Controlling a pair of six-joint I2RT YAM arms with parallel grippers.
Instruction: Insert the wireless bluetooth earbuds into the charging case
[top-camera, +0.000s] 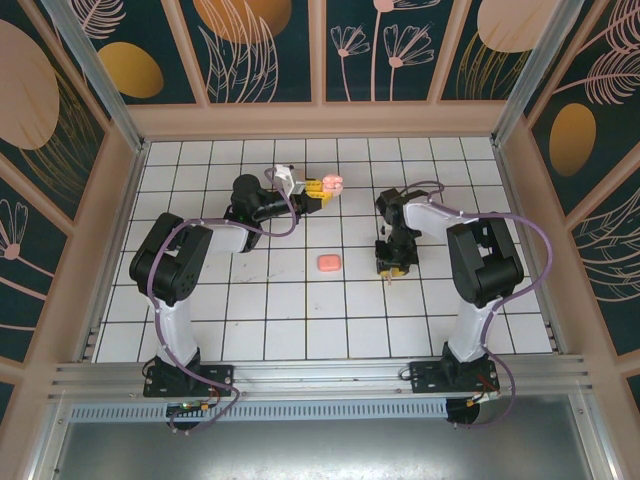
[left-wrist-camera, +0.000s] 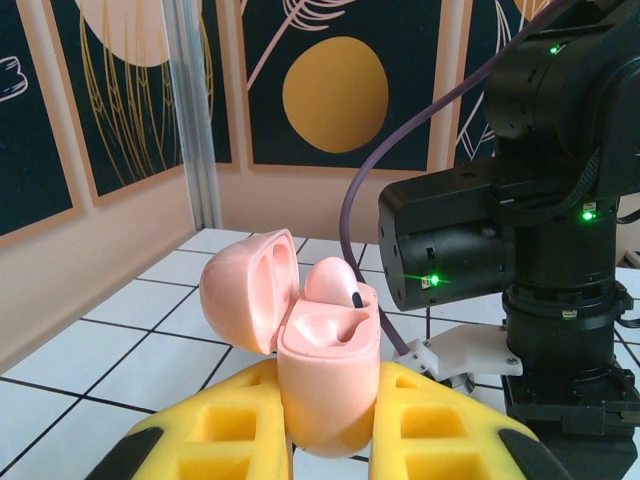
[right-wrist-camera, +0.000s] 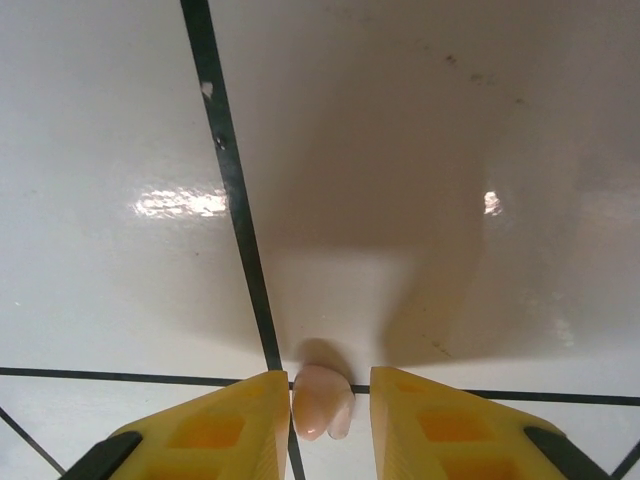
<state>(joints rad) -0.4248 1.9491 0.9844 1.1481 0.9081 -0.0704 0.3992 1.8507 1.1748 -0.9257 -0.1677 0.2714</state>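
My left gripper (left-wrist-camera: 328, 405) is shut on the pale pink charging case (left-wrist-camera: 325, 375), held upright above the floor with its lid (left-wrist-camera: 245, 290) swung open to the left. One earbud (left-wrist-camera: 333, 280) sits in the case's far slot, while the near slot is a bare hollow. In the top view the case (top-camera: 334, 184) is at the tip of the left gripper (top-camera: 318, 192). My right gripper (right-wrist-camera: 330, 385) points down at the tiles with its yellow fingers (right-wrist-camera: 220, 430) narrowly apart around a second earbud (right-wrist-camera: 322, 402). That earbud lies on the floor, touching the left finger, with a small gap to the right one. In the top view the right gripper (top-camera: 388, 268) is low over the floor.
A coral rounded pod (top-camera: 329, 263) lies on the white tiles between the two arms. In the left wrist view the black right arm (left-wrist-camera: 540, 200) stands close behind the case. Walls (top-camera: 320, 118) enclose the tiled floor.
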